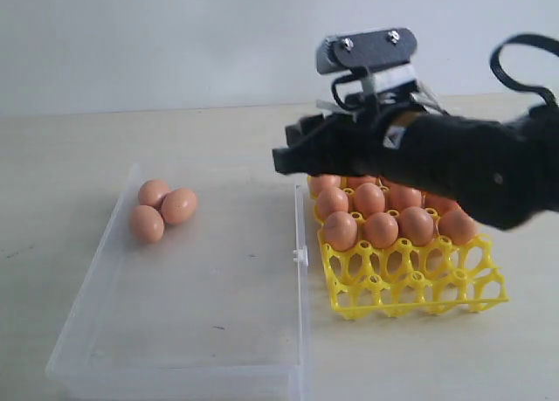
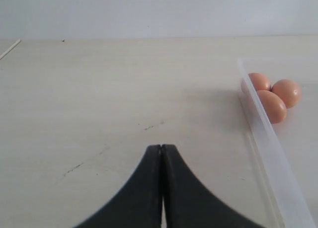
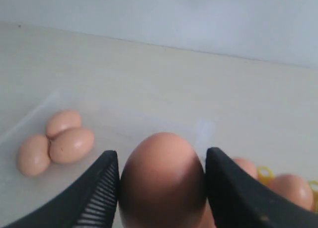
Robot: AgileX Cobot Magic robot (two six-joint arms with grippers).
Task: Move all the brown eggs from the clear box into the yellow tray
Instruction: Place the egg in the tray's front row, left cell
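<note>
My right gripper point(image 3: 161, 154) is shut on one brown egg point(image 3: 161, 183), its two pads pressed against the egg's sides. In the exterior view this gripper point(image 1: 293, 159) hovers over the back left corner of the yellow tray point(image 1: 410, 289), and the arm hides the held egg. Several brown eggs point(image 1: 380, 229) fill the tray's back rows. Three brown eggs point(image 1: 163, 209) lie together in the far left corner of the clear box point(image 1: 210, 283). My left gripper point(image 2: 161, 147) is shut on nothing, over bare table outside the box wall point(image 2: 268, 138), apart from those three eggs point(image 2: 272, 105).
The clear box's latch tab point(image 1: 300, 256) sticks out toward the tray, with a narrow gap between box and tray. The tray's front rows of cells point(image 1: 437, 279) hold nothing. A pale wooden table point(image 1: 70, 156) surrounds both, with a white wall behind.
</note>
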